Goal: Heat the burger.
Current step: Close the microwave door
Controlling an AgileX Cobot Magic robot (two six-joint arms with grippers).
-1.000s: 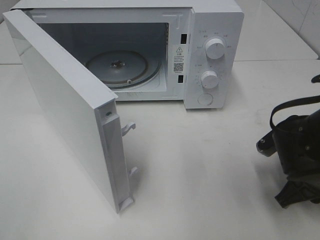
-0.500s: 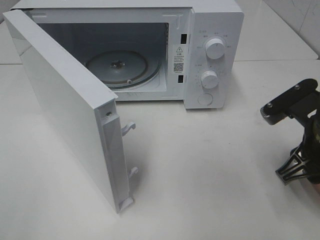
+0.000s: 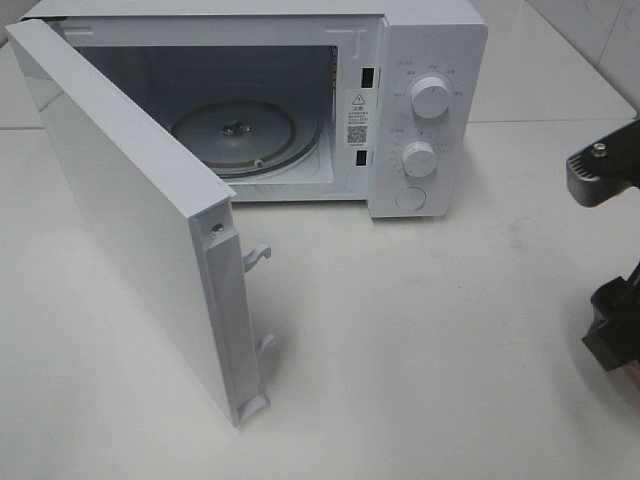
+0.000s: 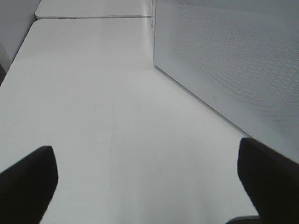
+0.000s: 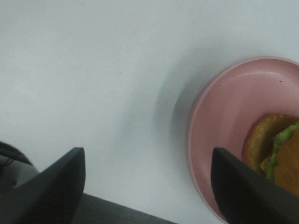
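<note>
The burger (image 5: 280,151), with a golden-brown bun and green lettuce, lies on a pink round plate (image 5: 224,116) at the edge of the right wrist view, partly cut off. My right gripper (image 5: 149,196) is open and empty, above the table beside the plate, with one fingertip (image 5: 247,191) over the plate's near rim. The right arm (image 3: 608,168) shows at the right edge of the exterior view, where the burger is out of view. My left gripper (image 4: 149,186) is open and empty, high over the table beside the microwave door (image 4: 233,60).
A white microwave (image 3: 430,60) stands at the back of the white table (image 3: 420,330). Its door (image 3: 130,200) is swung wide open towards the front left. The glass turntable (image 3: 240,135) inside holds nothing. Two knobs (image 3: 430,97) are on its right panel.
The right arm has swung further right and up, now mostly past the right edge of the exterior view. The microwave and its door have not moved.
</note>
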